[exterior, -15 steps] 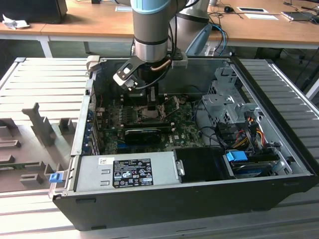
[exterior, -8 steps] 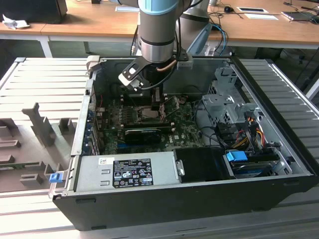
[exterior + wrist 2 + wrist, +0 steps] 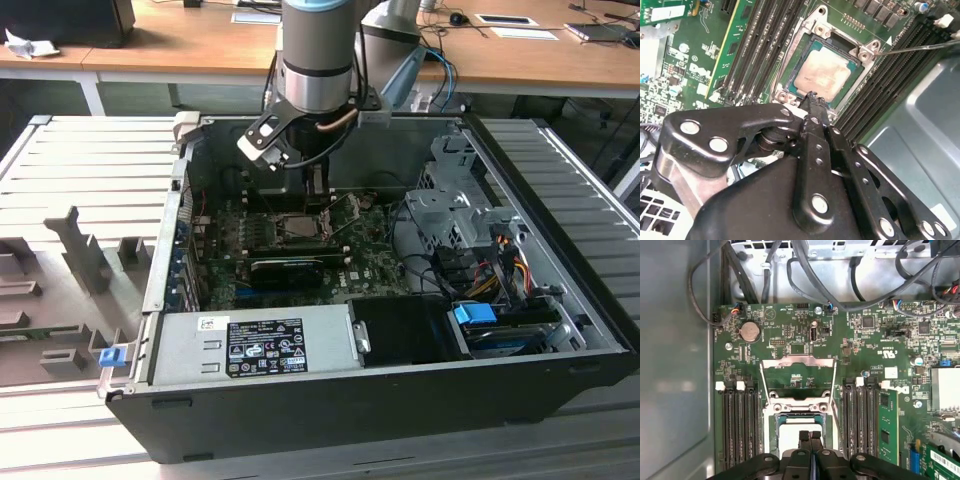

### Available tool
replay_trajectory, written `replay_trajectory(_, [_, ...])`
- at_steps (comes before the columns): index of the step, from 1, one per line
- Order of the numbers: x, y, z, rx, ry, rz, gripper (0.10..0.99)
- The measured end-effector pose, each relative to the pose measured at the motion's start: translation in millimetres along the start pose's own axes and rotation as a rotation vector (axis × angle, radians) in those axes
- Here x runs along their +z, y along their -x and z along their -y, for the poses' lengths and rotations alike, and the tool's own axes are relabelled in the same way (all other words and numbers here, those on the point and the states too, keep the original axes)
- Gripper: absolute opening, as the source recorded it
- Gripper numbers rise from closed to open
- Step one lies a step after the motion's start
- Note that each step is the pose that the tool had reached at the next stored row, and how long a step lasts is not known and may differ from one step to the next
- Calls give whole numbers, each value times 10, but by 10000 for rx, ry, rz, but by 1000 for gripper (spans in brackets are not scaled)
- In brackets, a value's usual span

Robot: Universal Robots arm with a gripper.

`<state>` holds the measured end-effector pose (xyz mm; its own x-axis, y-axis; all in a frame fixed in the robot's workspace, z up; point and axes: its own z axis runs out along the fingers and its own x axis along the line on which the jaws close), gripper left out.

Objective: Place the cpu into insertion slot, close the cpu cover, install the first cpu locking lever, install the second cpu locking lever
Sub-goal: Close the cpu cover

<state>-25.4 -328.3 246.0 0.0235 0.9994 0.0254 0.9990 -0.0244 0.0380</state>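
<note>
Arm [image 3: 318,50] vertical, closed claw [image 3: 812,96] over the cpu [image 3: 826,74] in the insertion slot [image 3: 816,24]

Grey-topped cpu [image 3: 825,72] seated flat in insertion slot [image 3: 861,51], mid green board; cpu cover [image 3: 798,361] swung open.

**Power supply housing** [image 3: 185,350]: carries one black-and-white rating label [image 3: 265,347]. Its fine print and certification marks are too small to read. In the exterior view it lies well clear of the gripper [image 3: 318,188], on the camera side.

**Green circuit board** [image 3: 805,330]: white component designators are printed throughout, none legible.

**White sticker** [image 3: 891,372]: in the first wrist view, beside the memory slots [image 3: 860,415], apart from the gripper.

**White triangle mark** [image 3: 888,39]: in the second wrist view, at a corner of the insertion slot [image 3: 812,25], beyond the fingertips [image 3: 815,102].
</note>
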Motion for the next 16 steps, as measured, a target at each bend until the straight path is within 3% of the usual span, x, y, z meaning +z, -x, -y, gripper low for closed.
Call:
replay_trajectory(12, [-165,-4,-6,0,0,0,106])
replay_trajectory(16, [-261,-7,-10,0,0,-1,106])
